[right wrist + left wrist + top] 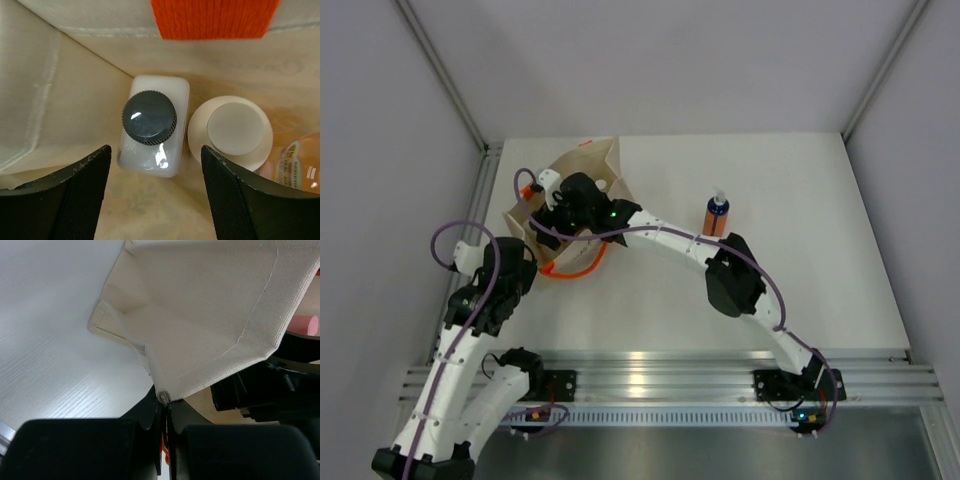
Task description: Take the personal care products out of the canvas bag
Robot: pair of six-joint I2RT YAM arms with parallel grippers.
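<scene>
The beige canvas bag (590, 165) stands open at the table's back left, with an orange handle (572, 268) hanging at its front. My left gripper (164, 405) is shut on the bag's rim corner (164, 397) and holds it up. My right gripper (155, 150) is open inside the bag, just above the clear bottle with a dark cap (150, 125). The cream squat bottle (230, 131) stands to its right, and the peach bottle (299, 162) is at the edge; its pink cap (303, 325) shows. The orange bottle with a dark-blue top (718, 216) stands on the table. The yellow-green bottle is out of view.
The bag's canvas walls (35, 100) close in around my right fingers, and an orange handle strap (215, 17) crosses the top. The right arm (730, 275) stretches across the white table (800, 290). Grey walls enclose the table on three sides.
</scene>
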